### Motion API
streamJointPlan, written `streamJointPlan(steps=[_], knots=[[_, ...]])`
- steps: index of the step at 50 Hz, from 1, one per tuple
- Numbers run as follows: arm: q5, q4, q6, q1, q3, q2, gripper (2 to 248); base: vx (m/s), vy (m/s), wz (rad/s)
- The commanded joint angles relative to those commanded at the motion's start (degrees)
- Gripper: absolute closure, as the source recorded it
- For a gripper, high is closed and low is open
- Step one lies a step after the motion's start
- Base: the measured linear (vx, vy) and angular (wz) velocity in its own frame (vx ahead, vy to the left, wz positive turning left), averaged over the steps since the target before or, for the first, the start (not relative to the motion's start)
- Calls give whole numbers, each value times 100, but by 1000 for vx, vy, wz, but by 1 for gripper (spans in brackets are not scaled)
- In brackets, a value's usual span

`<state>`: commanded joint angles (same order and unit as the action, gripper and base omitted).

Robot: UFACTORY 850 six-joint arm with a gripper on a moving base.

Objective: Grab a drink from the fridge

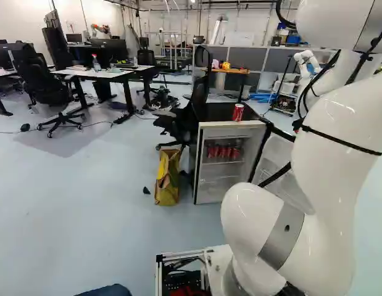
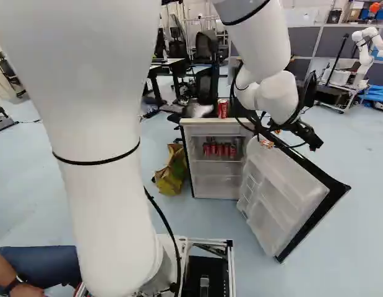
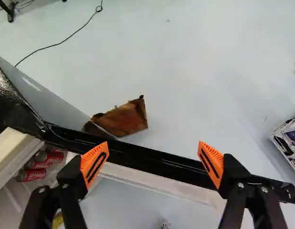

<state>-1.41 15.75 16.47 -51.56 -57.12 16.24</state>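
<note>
The fridge (image 2: 217, 128) has its door (image 2: 290, 198) swung wide, the inner shelves showing. Several red cans (image 2: 219, 149) are on its upper shelf; one red can (image 2: 223, 109) stands on top of the fridge. My gripper (image 2: 313, 141) is in the air by the upper part of the door, right of the cans in the right base view. In the wrist view the gripper (image 3: 153, 162) is open, holding nothing; the door's black edge (image 3: 161, 164) runs behind the gap between the fingers. Cans (image 3: 31, 175) lie beyond one finger's outer side. Whether the gripper touches the door I cannot tell.
A yellow bag (image 1: 168, 179) stands on the floor beside the fridge, with an office chair (image 1: 184, 123) behind it. Desks (image 1: 98, 73) and chairs are farther back. Another robot (image 2: 366, 55) stands on a cart at the back right of the right base view.
</note>
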Motion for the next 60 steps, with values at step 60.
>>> streamJointPlan(steps=[60], knots=[[-1455,0,0,86,-2017,1566,3,0,0,0]])
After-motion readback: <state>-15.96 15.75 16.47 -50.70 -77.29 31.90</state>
